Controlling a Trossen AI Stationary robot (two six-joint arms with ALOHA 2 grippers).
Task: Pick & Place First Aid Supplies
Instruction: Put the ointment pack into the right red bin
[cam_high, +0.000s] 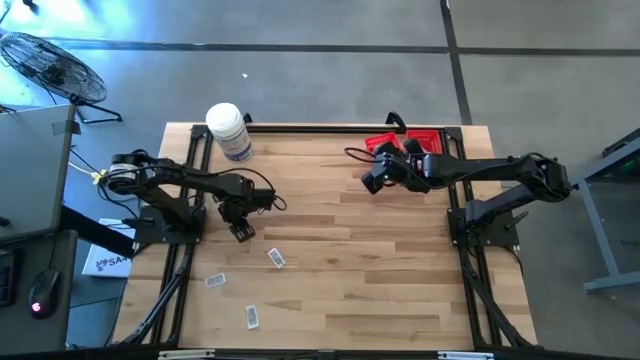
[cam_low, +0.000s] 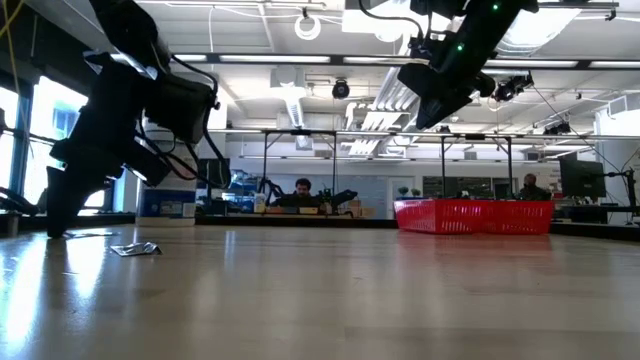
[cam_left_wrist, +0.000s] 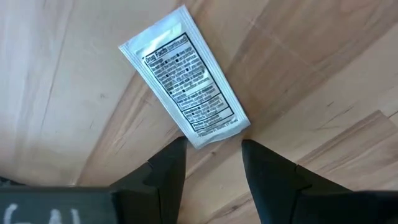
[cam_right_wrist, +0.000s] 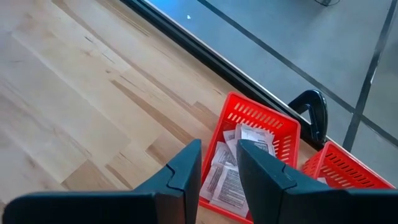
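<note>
While packet (cam_left_wrist: 185, 77) lies flat on table, left end effector (cam_left_wrist: 213, 163) hovers just beside, fingers parted, empty.

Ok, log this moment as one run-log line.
left gripper: open, just above packet on table | right gripper: open, empty, above red basket holding packets | loose packets left: three

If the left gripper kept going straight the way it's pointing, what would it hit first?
Most likely the white packet lying flat on the table: the open left gripper straddles its near end. How high it hangs above the packet is unclear.
</note>
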